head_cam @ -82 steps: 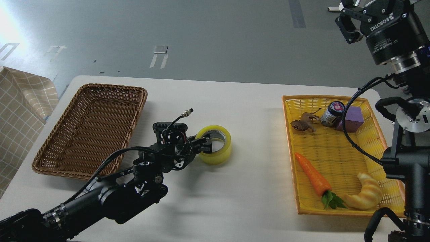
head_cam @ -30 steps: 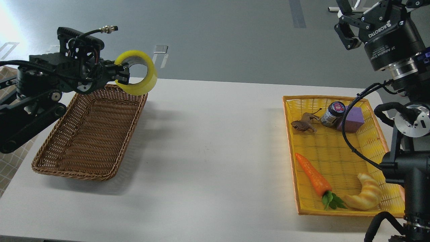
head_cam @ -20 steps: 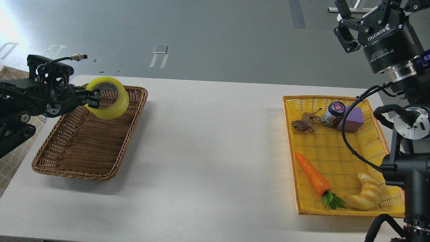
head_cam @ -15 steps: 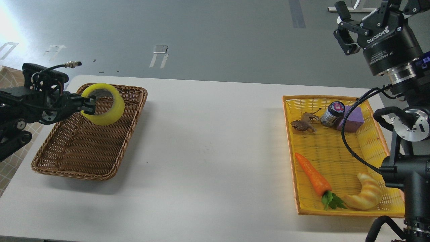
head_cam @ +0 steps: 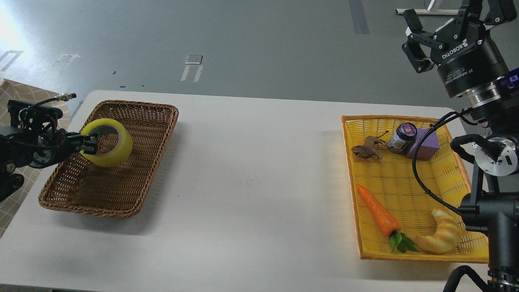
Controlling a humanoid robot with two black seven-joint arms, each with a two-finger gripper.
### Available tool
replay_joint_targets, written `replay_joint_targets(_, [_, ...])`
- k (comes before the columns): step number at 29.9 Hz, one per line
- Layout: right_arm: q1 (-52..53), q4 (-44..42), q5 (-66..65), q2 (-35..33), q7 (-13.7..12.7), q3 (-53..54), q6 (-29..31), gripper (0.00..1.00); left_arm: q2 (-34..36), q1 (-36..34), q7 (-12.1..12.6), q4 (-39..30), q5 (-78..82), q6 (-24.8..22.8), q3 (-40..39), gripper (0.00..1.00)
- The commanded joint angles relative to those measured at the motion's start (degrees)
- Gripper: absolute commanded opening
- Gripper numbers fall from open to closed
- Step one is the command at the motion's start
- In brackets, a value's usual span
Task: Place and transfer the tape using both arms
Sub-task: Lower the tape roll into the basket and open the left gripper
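Your left gripper (head_cam: 90,143) is closed on the wall of the tape (head_cam: 107,142), one finger inside the ring and one outside. The yellow roll hangs tilted over the left part of the brown wicker basket (head_cam: 134,178); from this view you cannot tell if it touches the basket floor.

Your right gripper (head_cam: 446,24) is raised high at the upper right corner, well apart from the table (head_cam: 251,182). Its fingers stand apart and hold nothing.

On the right side of the table you see the yellow tray (head_cam: 405,190). In its far end are a brown toy animal (head_cam: 365,149), a small dark jar (head_cam: 401,137) and a purple block (head_cam: 426,142), the jar touching the block. In the near end lie a toy carrot (head_cam: 379,213) and a croissant (head_cam: 442,233), just beside each other.
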Motion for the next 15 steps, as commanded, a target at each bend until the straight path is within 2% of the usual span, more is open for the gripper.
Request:
replay_joint_targets(1, [-0.47, 0.18, 0.0, 0.0, 0.0, 0.03, 0.0, 1.0, -0.02, 0.03, -0.91, 0.6, -0.06, 0.01, 0.6, 0.09])
replay_joint_targets(8, [-0.73, 0.44, 0.0, 0.0, 0.0, 0.03, 0.0, 1.0, -0.8, 0.03, -1.08, 0.69, -0.5, -0.08, 0.78, 0.18])
replay_joint_targets(11, [-0.73, 0.44, 0.0, 0.0, 0.0, 0.03, 0.0, 1.0, -1.68, -0.06, -1.0, 1.12, -0.5, -0.08, 0.69, 0.34])
replay_joint_targets(12, [-0.82, 0.44, 0.0, 0.0, 0.0, 0.03, 0.0, 1.0, -1.86, -0.06, -1.08, 1.73, -0.5, -0.08, 0.69, 0.5])
replay_joint_targets(13, [-0.82, 0.44, 0.0, 0.0, 0.0, 0.03, 0.0, 1.0, -2.04, -0.15, -1.08, 1.91, -0.5, -0.08, 0.69, 0.59])
replay_joint_targets(14, [-0.82, 0.44, 0.0, 0.0, 0.0, 0.03, 0.0, 1.0, -2.04, -0.15, -1.17, 1.92, -0.5, -0.08, 0.69, 0.65])
replay_joint_targets(15, [-1.0, 0.44, 0.0, 0.0, 0.0, 0.03, 0.0, 1.0, -2.04, -0.15, -1.69, 1.92, -0.5, -0.08, 0.69, 0.65])
